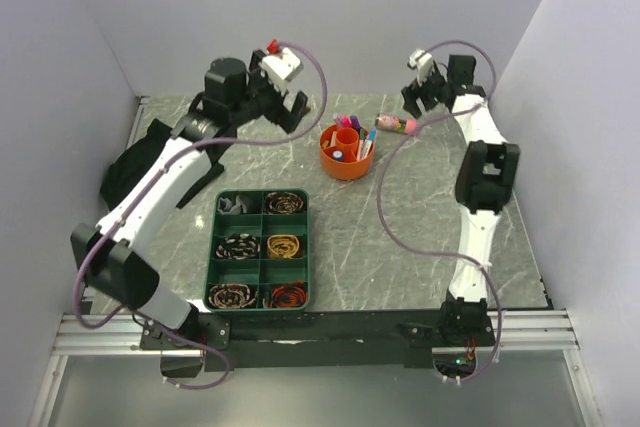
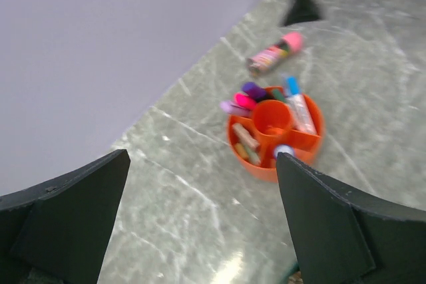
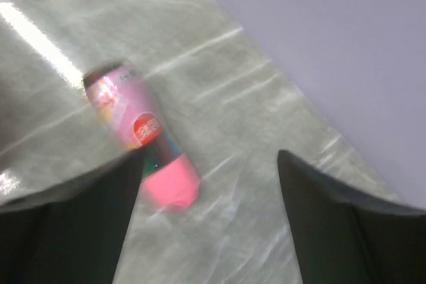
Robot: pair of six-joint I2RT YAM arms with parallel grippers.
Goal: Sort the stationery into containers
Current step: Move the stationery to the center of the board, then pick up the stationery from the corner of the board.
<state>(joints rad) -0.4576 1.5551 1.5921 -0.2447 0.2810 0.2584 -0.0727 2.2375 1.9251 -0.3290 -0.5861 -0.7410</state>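
Nearest of all, on the left part of the gray tabletop [image 1: 400, 247], sat a green tray [image 1: 262, 265] split into little boxes. Curled-up loops [image 1: 285, 245] in black, yellow and red lay in the boxes. Farther back, about in the middle, stood the orange pot [image 1: 346, 150]. It was round, with a tube in its middle and walls that cut it into parts. Pink and purple markers [image 2: 245, 100] leaned out at its far left side. A white pen with a blue cap [image 2: 299, 108] lay in the right part. Beige blocks [image 2: 245, 136] sat in the left part, and a tiny blue-capped piece [image 2: 283, 150] was at the near rim. Just past the pot, to its far right, a pink-capped tube [image 1: 395, 125] lay flat on the tabletop, not in the pot. The left gripper [image 1: 288, 109] hung to the far left of the pot, with its jaws spread wide and nothing in them. The right gripper [image 1: 422, 99] was farthest back, right by the tube. Its jaws were spread wide too and pinched nothing. In the right wrist view the tube's pink end lay close beside one finger [image 3: 86, 231].
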